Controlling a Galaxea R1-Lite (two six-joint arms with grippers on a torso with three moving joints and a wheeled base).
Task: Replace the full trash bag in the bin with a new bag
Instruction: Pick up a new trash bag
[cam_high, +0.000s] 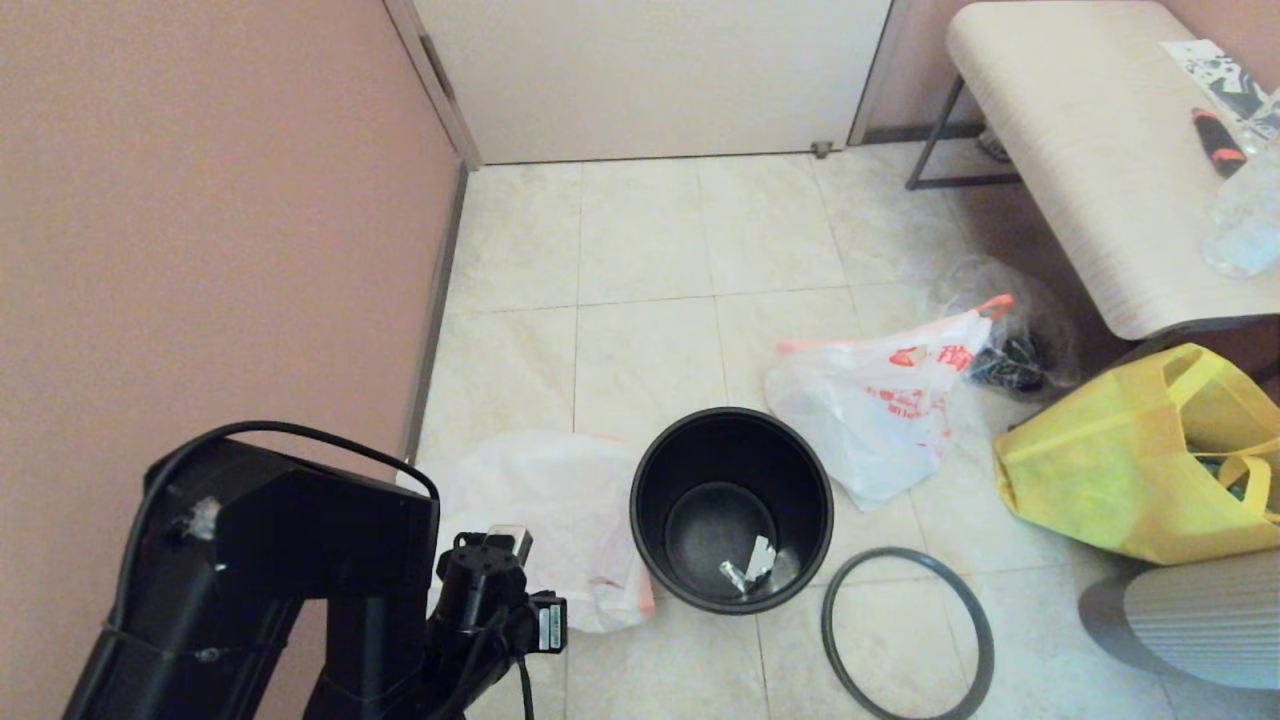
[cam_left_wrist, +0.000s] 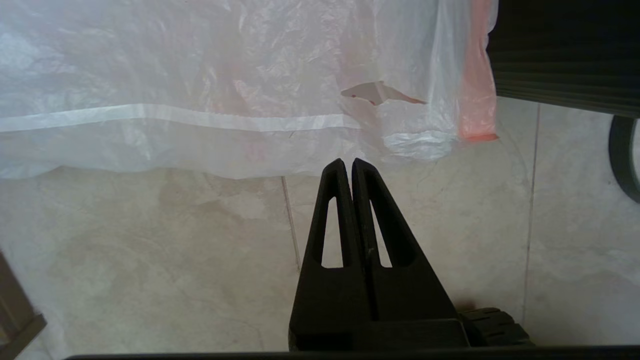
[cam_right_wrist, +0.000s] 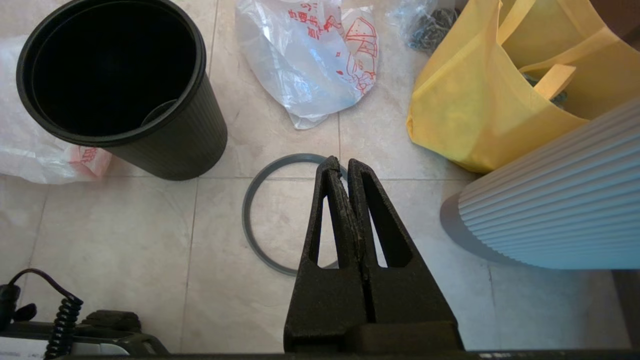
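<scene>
Full bag out, hoop off, new bag lying flat beside it.

Head view: bin stands on the floor between new bag and full trash bag. Left wrist view: left gripper, pinched shut and empty, hangs just short of the flimsy, slippery film; the orange trim looks the best hold. Right wrist view: right gripper, also shut and empty, hovers over the stiff hoop.

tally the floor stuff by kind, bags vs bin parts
White plastic bags: 2, one with red print, one flat by the bin
Clear bag: 1
Yellow tote: 1
Bin: 1
Grey hoop: 1, off the bin, lying flat
Total: 6
</scene>
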